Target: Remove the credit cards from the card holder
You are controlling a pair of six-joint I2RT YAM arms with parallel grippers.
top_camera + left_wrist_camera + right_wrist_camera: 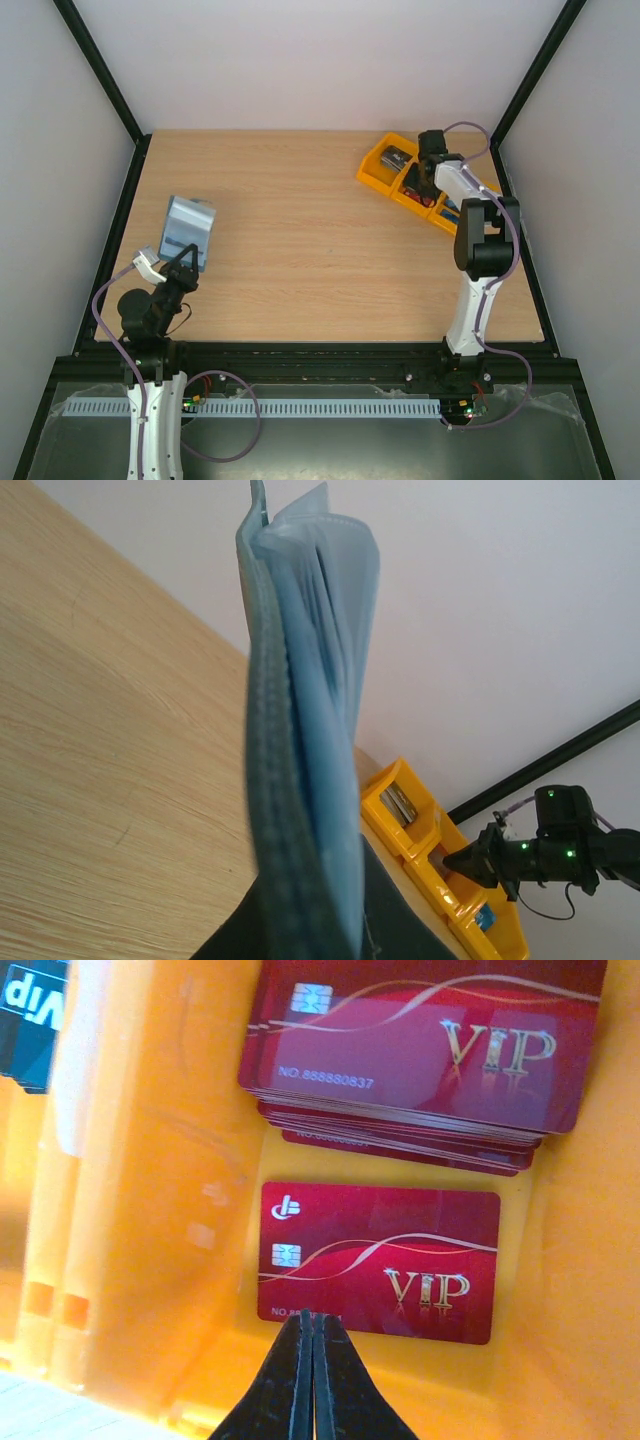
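The teal-blue card holder [188,230] lies tilted at the left of the table, and my left gripper [178,268] is shut on its near edge. In the left wrist view the card holder [300,730] stands edge-on between my dark fingers [400,930], its light blue pockets slightly fanned; no cards show in it. My right gripper [313,1322] hangs shut and empty over the orange tray [140,1210], its tips just above a single red credit card [380,1260]. A stack of red credit cards [420,1040] lies beyond it in the same compartment.
The orange three-compartment tray [378,172] sits at the back right near the black frame post. A dark blue card [25,1005] lies in the neighbouring compartment. The right gripper [470,860] shows over the tray [400,825] in the left wrist view.
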